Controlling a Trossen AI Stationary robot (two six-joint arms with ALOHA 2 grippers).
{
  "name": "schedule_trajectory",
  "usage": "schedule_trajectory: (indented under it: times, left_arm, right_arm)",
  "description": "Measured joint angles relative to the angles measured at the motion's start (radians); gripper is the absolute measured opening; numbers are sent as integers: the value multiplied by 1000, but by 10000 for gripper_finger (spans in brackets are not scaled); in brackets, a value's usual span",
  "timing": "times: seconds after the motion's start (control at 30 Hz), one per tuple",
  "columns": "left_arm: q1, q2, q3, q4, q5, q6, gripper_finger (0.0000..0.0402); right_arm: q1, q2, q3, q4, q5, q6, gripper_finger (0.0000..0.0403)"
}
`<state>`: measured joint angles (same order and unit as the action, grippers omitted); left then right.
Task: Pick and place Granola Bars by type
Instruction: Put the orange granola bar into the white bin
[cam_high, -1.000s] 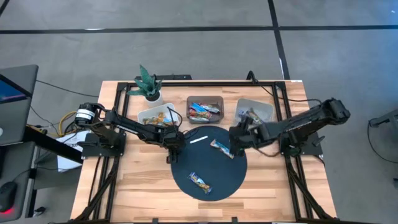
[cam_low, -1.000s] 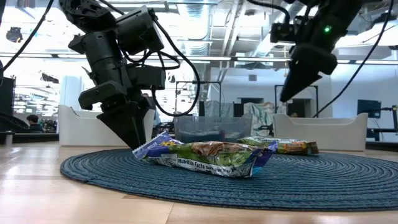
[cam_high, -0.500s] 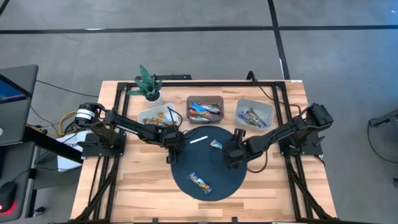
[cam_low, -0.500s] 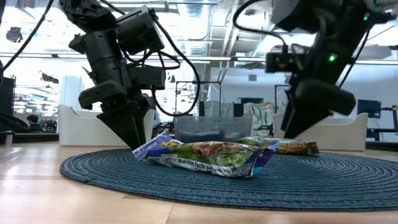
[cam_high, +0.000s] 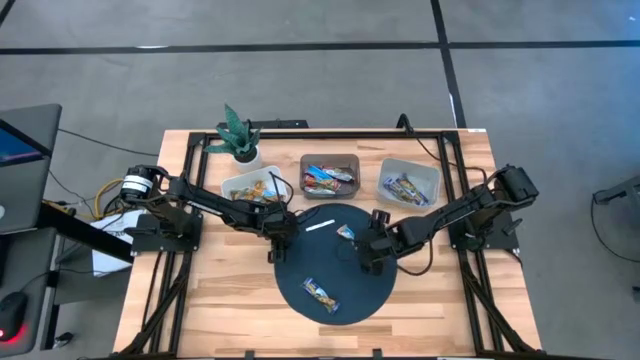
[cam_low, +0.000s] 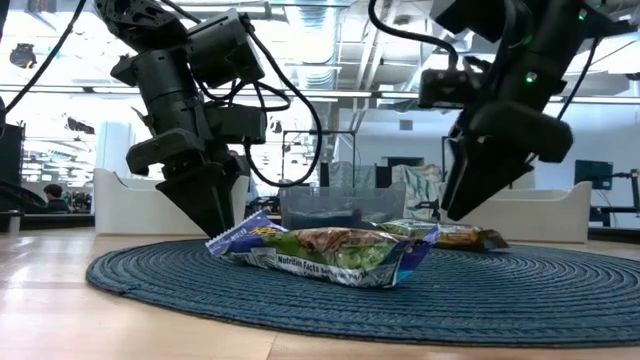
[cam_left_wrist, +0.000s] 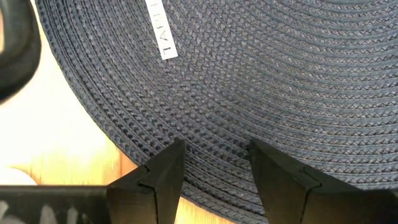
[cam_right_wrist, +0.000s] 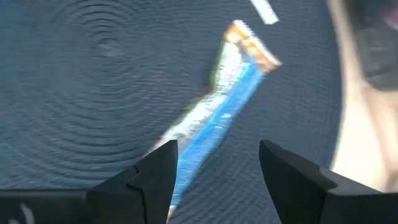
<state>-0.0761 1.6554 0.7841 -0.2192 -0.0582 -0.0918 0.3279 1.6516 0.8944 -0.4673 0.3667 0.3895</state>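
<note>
Wooden table (cam_high: 230, 290), round dark woven mat (cam_high: 360, 290), bright workshop behind.

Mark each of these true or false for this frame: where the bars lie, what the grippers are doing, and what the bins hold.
1. Two bars lie on the mat. True: one bar near the front, another bar by the right gripper.
2. The right gripper holds a bar. False: it is open, with the bar lying on the mat ahead of its fingers.
3. The left gripper is open at the mat's edge. True.
4. All three bins are empty. False: the left bin, middle bin and right bin each hold bars.
5. The white strip lies in a bin. False: it lies on the mat.
</note>
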Motion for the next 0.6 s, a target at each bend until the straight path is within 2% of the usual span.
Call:
schedule_trajectory:
  times: [0.17, 0.37, 0.6]
  left_arm:
    - [0, 0, 0, 1, 0, 0, 174]
    - [0, 0, 0, 1, -1, 0, 174]
    - [0, 0, 1, 4, -1, 0, 174]
  right_arm:
    - [-4, 0, 0, 31, -55, -15, 219]
    - [-35, 5, 0, 46, -55, 114, 219]
    - [-68, 64, 1, 77, -132, 156, 219]
